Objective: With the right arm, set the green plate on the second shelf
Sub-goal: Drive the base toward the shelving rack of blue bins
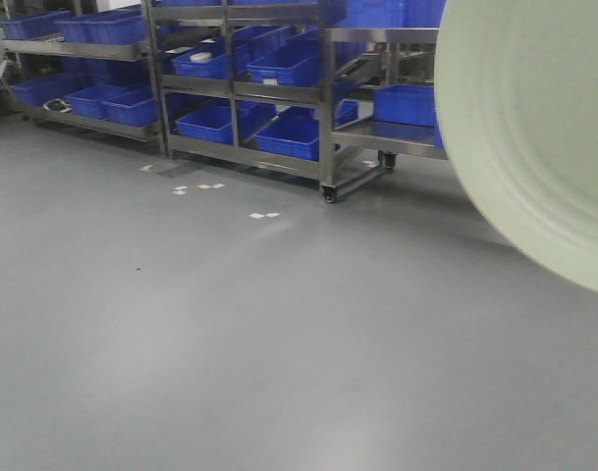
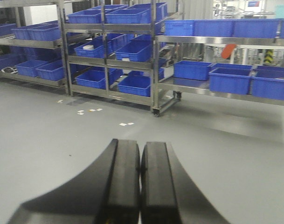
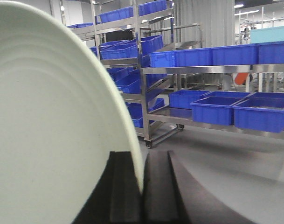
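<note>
Bins (image 2: 230,79) seem mostly empty; right end effector (image 3: 142,186) grips green plate (image 3: 48,130).

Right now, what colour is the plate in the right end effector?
The plate is pale sage green with faint concentric rings, best seen in the right wrist view.

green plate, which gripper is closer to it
Right. The right gripper is shut on the rim of the plate, touching it. The left gripper is shut and empty, with no plate in its wrist view.
</note>
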Controlling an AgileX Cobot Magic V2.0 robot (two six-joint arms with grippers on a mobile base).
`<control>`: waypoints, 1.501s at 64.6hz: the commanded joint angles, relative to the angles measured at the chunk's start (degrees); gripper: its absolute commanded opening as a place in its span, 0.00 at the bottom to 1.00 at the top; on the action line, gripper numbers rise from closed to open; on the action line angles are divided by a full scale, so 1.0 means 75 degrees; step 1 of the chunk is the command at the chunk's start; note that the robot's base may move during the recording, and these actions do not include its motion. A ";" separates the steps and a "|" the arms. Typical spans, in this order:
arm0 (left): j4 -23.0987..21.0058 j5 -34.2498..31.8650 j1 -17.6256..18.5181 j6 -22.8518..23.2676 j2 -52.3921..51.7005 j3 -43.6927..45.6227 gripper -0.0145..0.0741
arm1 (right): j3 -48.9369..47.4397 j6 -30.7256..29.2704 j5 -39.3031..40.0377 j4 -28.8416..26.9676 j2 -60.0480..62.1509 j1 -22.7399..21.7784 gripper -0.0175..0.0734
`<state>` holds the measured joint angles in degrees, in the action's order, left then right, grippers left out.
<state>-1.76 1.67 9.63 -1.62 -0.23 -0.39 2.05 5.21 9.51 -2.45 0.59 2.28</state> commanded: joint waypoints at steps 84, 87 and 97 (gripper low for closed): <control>-0.0024 -0.0672 0.0023 0.0016 -0.0133 -0.0303 0.31 | -0.0273 0.0053 0.0886 0.0019 0.0140 -0.0049 0.25; -0.0024 -0.0672 0.0023 0.0016 -0.0133 -0.0303 0.31 | -0.0273 0.0053 0.0886 0.0019 0.0140 -0.0049 0.25; -0.0024 -0.0672 0.0023 0.0016 -0.0133 -0.0303 0.31 | -0.0273 0.0053 0.0886 0.0019 0.0140 -0.0049 0.25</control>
<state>-1.76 1.67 9.63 -1.62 -0.23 -0.39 2.05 5.21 9.41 -2.45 0.59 2.28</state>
